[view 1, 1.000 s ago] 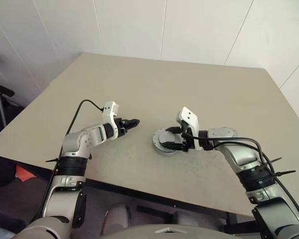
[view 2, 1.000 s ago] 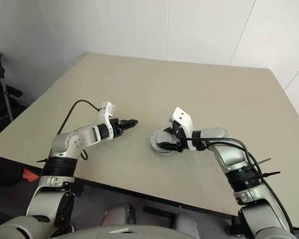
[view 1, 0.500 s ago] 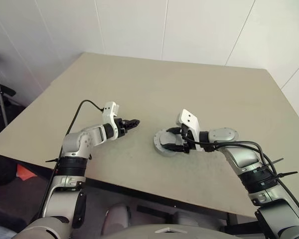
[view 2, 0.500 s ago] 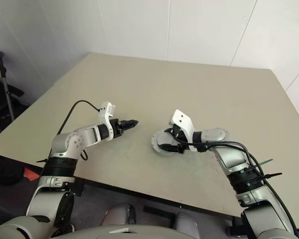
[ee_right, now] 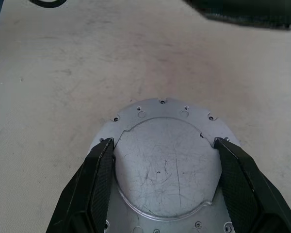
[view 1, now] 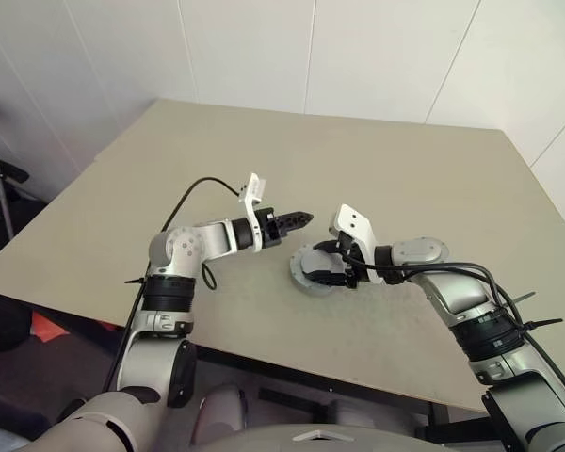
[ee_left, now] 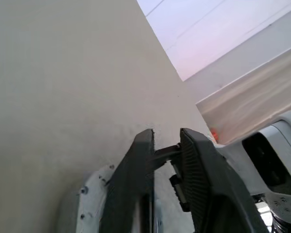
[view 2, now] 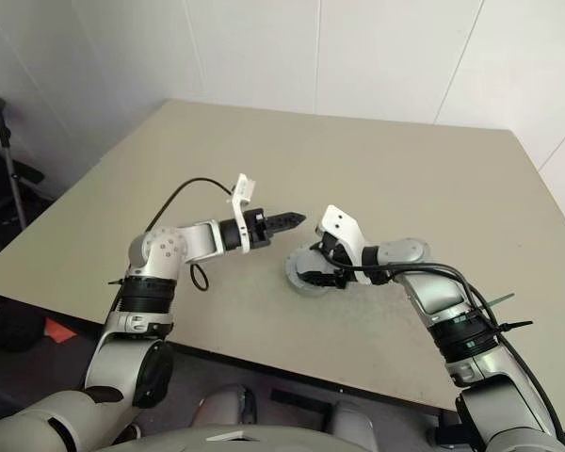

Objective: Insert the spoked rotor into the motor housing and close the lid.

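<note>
Reaching across from the tabletop's (view 1: 169, 160) left side, my left gripper (view 1: 301, 218) hangs above the surface with its two black fingers nearly closed and nothing between them; the tip points toward my right arm and sits just beside the white camera block on that wrist. In the left wrist view those fingers (ee_left: 136, 174) stand nearly touching, with part of a grey round metal piece below them.

Toward the near edge, about midway along it, the motor housing (view 1: 313, 270) rests flat on the tabletop. In the right wrist view its upper face is a scratched grey metal disc (ee_right: 166, 165) set on a wider flange with small screw holes, so I take the lid to be down, though I cannot tell for certain.

My right gripper (view 1: 328, 266) comes in from the right, angled downward, its fingers (ee_right: 94, 179) spread wide on either side of that disc, right at its rim; whether they press on it I cannot tell.
</note>
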